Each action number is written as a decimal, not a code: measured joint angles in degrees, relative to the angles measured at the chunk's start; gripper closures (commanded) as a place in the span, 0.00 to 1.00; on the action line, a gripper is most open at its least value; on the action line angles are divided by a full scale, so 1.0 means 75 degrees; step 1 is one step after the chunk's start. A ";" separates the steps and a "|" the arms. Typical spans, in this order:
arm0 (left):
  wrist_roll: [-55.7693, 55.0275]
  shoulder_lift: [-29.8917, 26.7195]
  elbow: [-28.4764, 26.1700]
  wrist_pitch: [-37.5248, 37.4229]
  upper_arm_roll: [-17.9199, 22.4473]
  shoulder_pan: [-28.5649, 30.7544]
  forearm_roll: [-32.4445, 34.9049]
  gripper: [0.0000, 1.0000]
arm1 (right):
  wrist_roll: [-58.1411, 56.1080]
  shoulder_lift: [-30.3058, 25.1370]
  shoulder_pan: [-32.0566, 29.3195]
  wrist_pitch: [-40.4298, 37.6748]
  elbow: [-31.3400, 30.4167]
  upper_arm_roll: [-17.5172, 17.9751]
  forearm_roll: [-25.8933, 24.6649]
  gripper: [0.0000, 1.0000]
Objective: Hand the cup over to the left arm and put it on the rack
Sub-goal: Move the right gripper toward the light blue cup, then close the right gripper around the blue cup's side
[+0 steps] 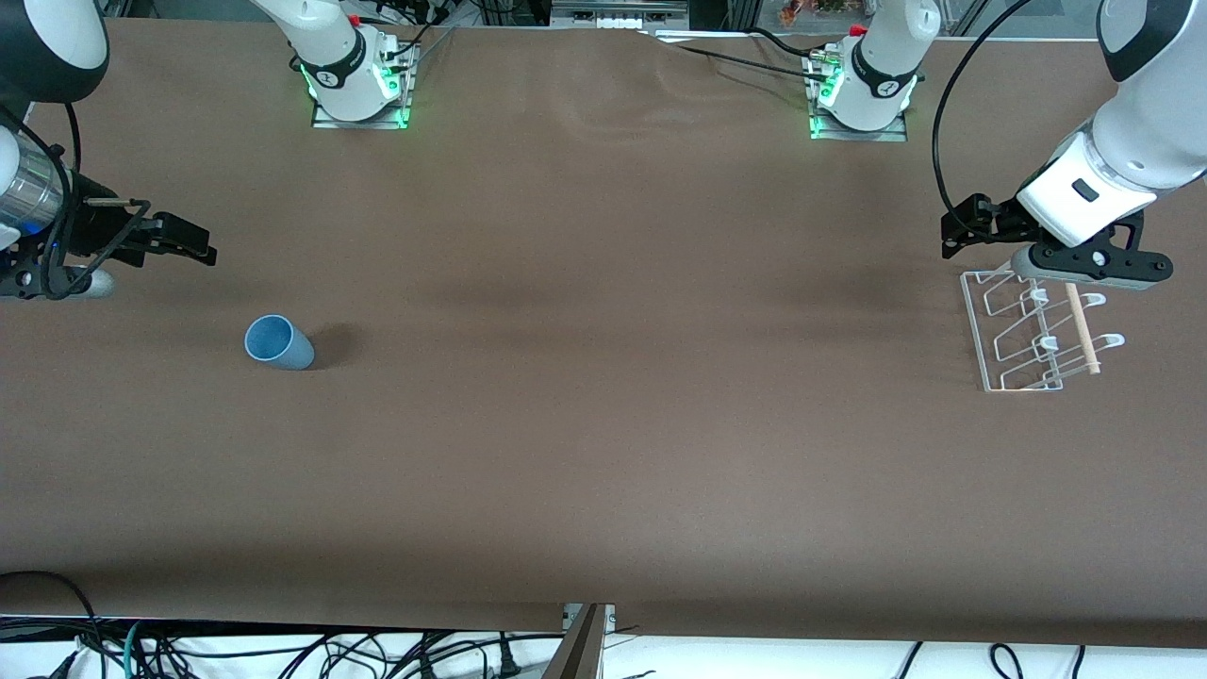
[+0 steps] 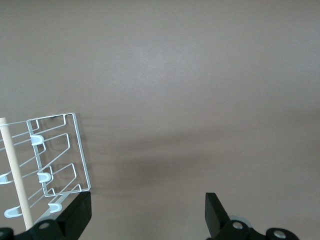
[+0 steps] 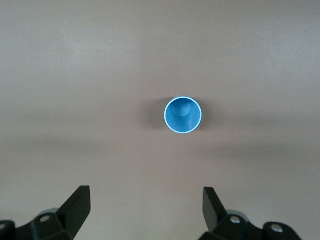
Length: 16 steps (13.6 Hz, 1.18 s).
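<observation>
While nothing is gripped | cup [image 1: 278, 342] upright, mouth up, on table [image 1: 603, 424] toward right arm's end, well apart from rack [image 1: 1033, 330] at left arm's end, hence handover needed | right gripper [image 1: 179, 247] up beside cup, jaws spread, empty | left gripper [image 1: 971, 231] over rack's edge, jaws spread, waiting to receive

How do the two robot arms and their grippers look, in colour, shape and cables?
Both arms are white with rounded shells and black joint bands. The bases stand on metal plates lit by green lights. The left gripper and the right gripper are black, each with two flat, angular fingers. A black cable loops along the left arm, and thin black cables run beside the right wrist, which has a silvery section.
</observation>
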 measured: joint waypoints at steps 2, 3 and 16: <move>0.0000 0.0000 0.0000 0.0000 0.0000 0.0000 0.0000 0.00 | 0.0000 0.0020 0.0000 -0.0013 0.0002 0.0000 0.0000 0.00; 0.0000 0.0000 0.0000 0.0000 0.0000 0.0000 0.0000 0.00 | 0.0000 0.0044 -0.0001 -0.0014 0.0003 0.0000 0.0000 0.00; 0.0000 0.0010 0.0016 0.0000 0.0000 0.0000 0.0000 0.00 | -0.0944 0.2195 -0.0294 0.1439 -0.0256 -0.0170 -0.0518 0.01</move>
